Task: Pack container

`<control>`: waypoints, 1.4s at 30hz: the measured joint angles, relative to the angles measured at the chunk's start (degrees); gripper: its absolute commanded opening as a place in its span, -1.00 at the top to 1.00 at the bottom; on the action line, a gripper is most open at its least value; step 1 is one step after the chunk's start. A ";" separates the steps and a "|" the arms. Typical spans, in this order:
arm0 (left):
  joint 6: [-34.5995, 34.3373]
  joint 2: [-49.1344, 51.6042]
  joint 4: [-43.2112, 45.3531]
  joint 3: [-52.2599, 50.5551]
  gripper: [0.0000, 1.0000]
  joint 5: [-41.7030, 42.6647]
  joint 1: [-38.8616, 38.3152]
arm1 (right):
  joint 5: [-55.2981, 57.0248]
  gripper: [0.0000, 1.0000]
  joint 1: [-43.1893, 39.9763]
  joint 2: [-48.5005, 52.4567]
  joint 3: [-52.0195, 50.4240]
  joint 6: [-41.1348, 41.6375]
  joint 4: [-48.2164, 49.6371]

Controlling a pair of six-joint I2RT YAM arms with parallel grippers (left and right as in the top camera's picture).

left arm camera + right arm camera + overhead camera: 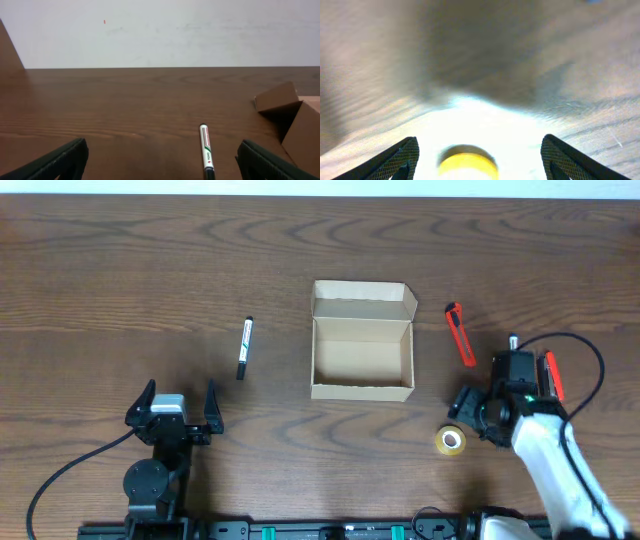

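Container (362, 340) lies apart from seemingly open right tool (473, 420).

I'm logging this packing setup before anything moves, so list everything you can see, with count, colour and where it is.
container: one, tan cardboard, middle of the table, flap lid open, nothing inside
pens: two; one white with black ends, left of the container, apart from it, the other right of the container, mostly hidden by the right arm
cutters: two, orange-red; one just right of the container, the other farther right, partly hidden by the right arm
tape roll: one, yellow, on the near side, right of the container
table: one, dark brown wood, under everything
left end effector: one, black, open, near side, short of the left pen
right end effector: one, black, open, at the tape roll, not gripping it
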 measured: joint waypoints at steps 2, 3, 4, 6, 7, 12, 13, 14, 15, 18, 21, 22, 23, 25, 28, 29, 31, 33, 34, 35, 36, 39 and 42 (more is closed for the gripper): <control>0.00 0.00 -0.02 0.02 -0.90 0.00 0.00 | -0.81 -0.62 1.88 -5.31 1.09 -1.05 -2.89; 0.00 0.00 -0.02 0.02 -0.90 0.00 0.00 | -1.03 -0.61 2.62 -7.48 1.38 -1.44 -4.02; 0.00 0.00 -0.02 0.02 -0.90 -0.02 0.00 | -1.27 -0.61 3.52 -9.99 1.70 -1.73 -5.62; 0.00 0.00 -0.02 0.02 -0.90 -0.02 0.00 | -1.77 -0.61 4.52 -13.75 1.92 -1.95 -8.20; 0.00 0.00 -0.02 0.02 -0.90 -0.04 0.00 | -1.99 -0.61 4.85 -15.28 1.92 -1.92 -9.49; 0.00 0.00 -0.04 0.02 -0.90 -0.22 0.00 | -2.51 -0.61 5.29 -18.10 1.92 -1.92 -13.88; 0.00 0.00 -0.04 0.02 -0.90 -0.24 0.00 | -2.54 -0.61 5.29 -18.14 1.92 -1.92 -14.14; 0.00 0.00 -0.04 0.02 -0.91 -0.24 0.00 | -2.56 -0.61 5.29 -18.12 1.92 -1.92 -14.38; 0.00 0.00 -0.04 0.02 -0.90 -0.24 0.00 | -2.56 -0.61 5.29 -18.05 1.92 -1.92 -14.64; 0.00 0.00 -0.04 0.02 -0.91 -0.26 0.00 | -2.58 -0.63 5.29 -17.75 1.92 -1.86 -15.21; 0.00 0.00 -0.04 0.02 -0.90 -0.28 0.00 | -2.67 -0.64 5.29 -17.49 1.92 -1.84 -15.63; 0.00 0.00 -0.07 0.02 -0.90 -0.31 0.00 | -2.78 -0.65 5.29 -17.42 1.92 -1.68 -15.89; 0.00 0.00 -0.07 0.04 -0.90 -0.35 0.00 | -2.95 -0.67 5.29 -17.35 1.92 -1.44 -16.41; 0.00 0.00 -0.07 0.04 -0.90 -0.42 0.00 | -3.23 -0.68 5.29 -17.31 1.90 -0.96 -17.40; 0.00 0.00 -0.07 0.04 -0.90 -0.42 0.00 | -3.58 -0.69 6.10 -17.31 1.79 0.35 -17.66; 0.00 0.00 -0.09 0.04 -0.91 -0.42 0.00 | -3.63 -0.69 6.56 -17.31 1.57 0.96 -17.44; 0.00 0.00 -0.09 0.04 -0.91 -0.42 0.00 | -3.65 -0.69 7.63 -17.31 0.68 1.84 -16.41; 0.00 0.00 -0.11 0.04 -0.90 -0.42 0.00 | -3.76 -0.69 8.87 -17.31 -0.92 2.84 -15.26; 0.00 0.00 -0.09 0.04 -0.91 -0.42 0.00 | -3.69 -0.68 9.42 -17.31 -1.86 3.28 -14.62; 0.00 0.00 -0.09 0.04 -0.91 -0.44 0.00 | -3.67 -0.68 9.81 -17.31 -2.71 3.72 -14.01; 0.00 0.00 -0.11 0.07 -0.90 -0.44 0.00 | -3.67 -0.68 10.10 -17.31 -3.58 4.11 -13.33; 0.00 0.00 -0.11 0.07 -0.90 -0.42 0.00 | -3.69 -0.68 10.45 -17.27 -5.33 4.96 -12.13; 0.00 0.00 -0.11 0.07 -0.90 -0.42 0.00 | -3.69 -0.66 10.47 -17.27 -5.57 5.42 -11.78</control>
